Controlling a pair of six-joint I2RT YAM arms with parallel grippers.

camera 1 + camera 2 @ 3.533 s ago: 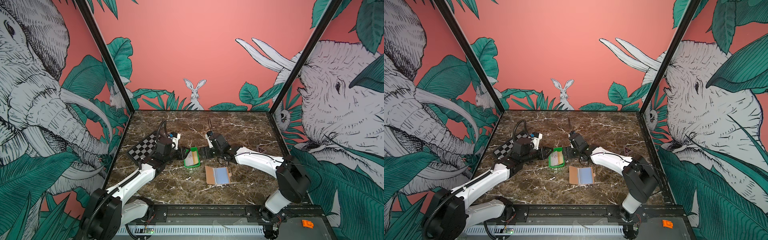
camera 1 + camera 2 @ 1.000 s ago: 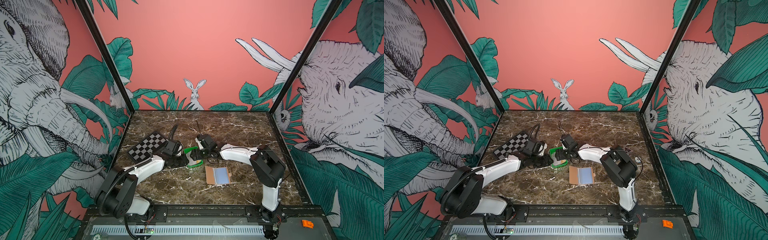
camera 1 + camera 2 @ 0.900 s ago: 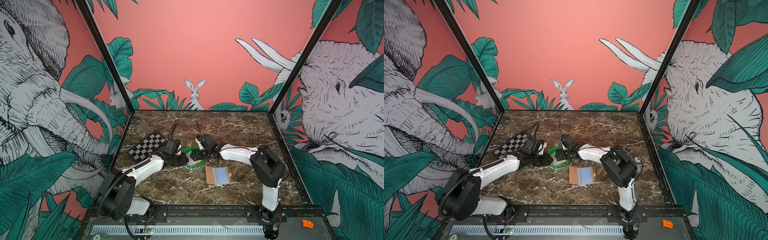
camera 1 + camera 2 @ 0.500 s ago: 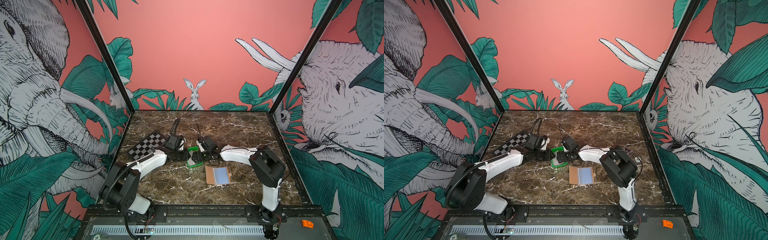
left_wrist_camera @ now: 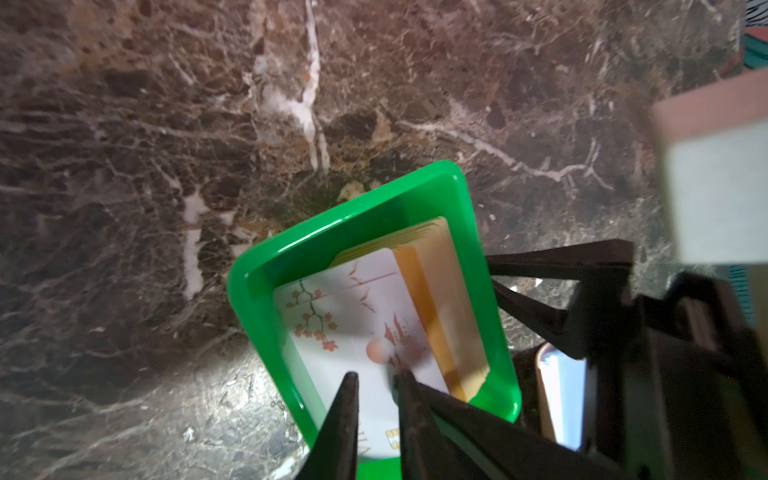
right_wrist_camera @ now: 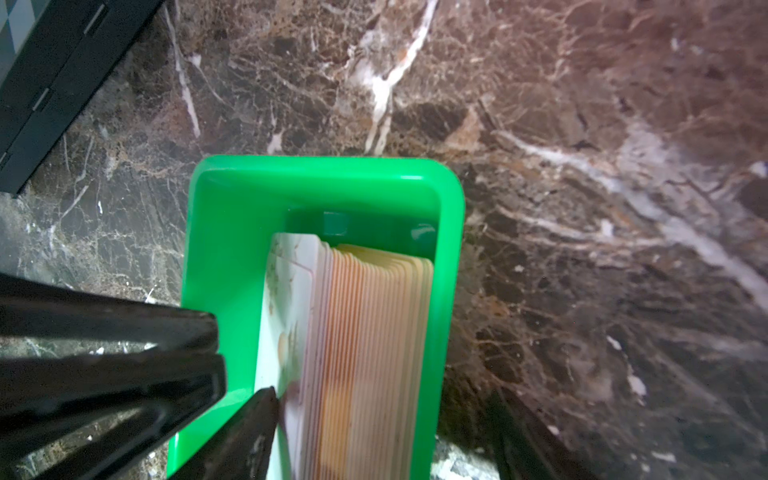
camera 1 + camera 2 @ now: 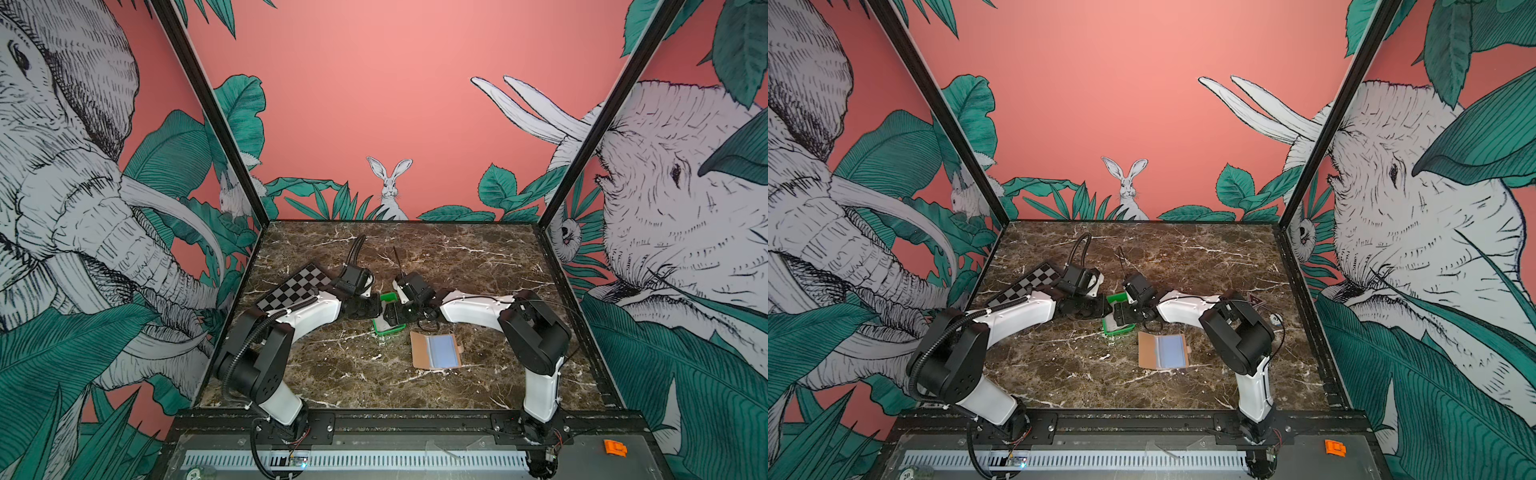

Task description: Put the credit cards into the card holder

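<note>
the green tray point(image 7: 388, 328) sits mid-bench on the marbled bench point(image 7: 332, 374), holding the credit cards point(image 5: 374, 324) as a stack that leans on edge against one long wall. the foremost card point(image 6: 286, 316), white with a printed blossom branch, faces the open side of the tray.

the left gripper point(image 5: 376, 378) points into the tray. its jaws stand nearly together with a narrow gap, their tips at the lower face of the foremost card; whether they pinch the card cannot be told from the wrist view.

the right gripper point(image 6: 353, 365) straddles the stack from the opposite side. its jaws stand wide apart, one finger point(image 6: 199, 332) inside the tray by the white card's face, the other outside the wall behind the stack; they hold nothing.

the card holder point(image 7: 435, 350) lies open and flat on the bench, nearer the front edge than the tray and apart from it, pale blue sleeves facing up. a checkered board point(image 7: 295, 289) lies beside the left arm.
</note>
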